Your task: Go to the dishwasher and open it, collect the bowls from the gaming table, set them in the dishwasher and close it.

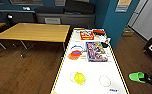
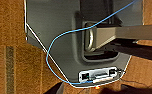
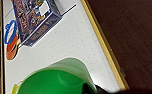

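One long narrow gaming table [image 1: 92,72], plain white top with a yellowish wood edge, runs away from the camera in the head view.

Contents of its top, near end to far end:
- one yellow plastic bowl [image 1: 79,78], sitting on a clear ring;
- one thin reddish ring [image 1: 105,81], beside the yellow bowl and apart from it;
- one stack of shallow bowls in orange, red and blue [image 1: 75,53], close to the table's left edge at mid-length;
- one large flat purple game box [image 1: 96,51], just beside that stack;
- one smaller red and yellow box [image 1: 86,35], nearer the far end;
- one red and dark item [image 1: 99,32] at the far end, too blurred to identify.

Off the table: one bright green plastic bowl [image 1: 137,76], tilted on its side, gripped by the right gripper [image 1: 147,79] over the dark wood floor [image 1: 29,72], just past the table's right edge. In the right wrist view the green bowl looms large, with the white top behind it.

Left claw: state cannot be told. Left wrist view gives grey robot bodywork and one blue cable [image 2: 67,37] above the brown floor.

Surroundings: one plain wooden table [image 1: 34,32] to the left, one dark sofa [image 1: 64,13] against the far wall, one teal pillar [image 1: 115,20] to the right.
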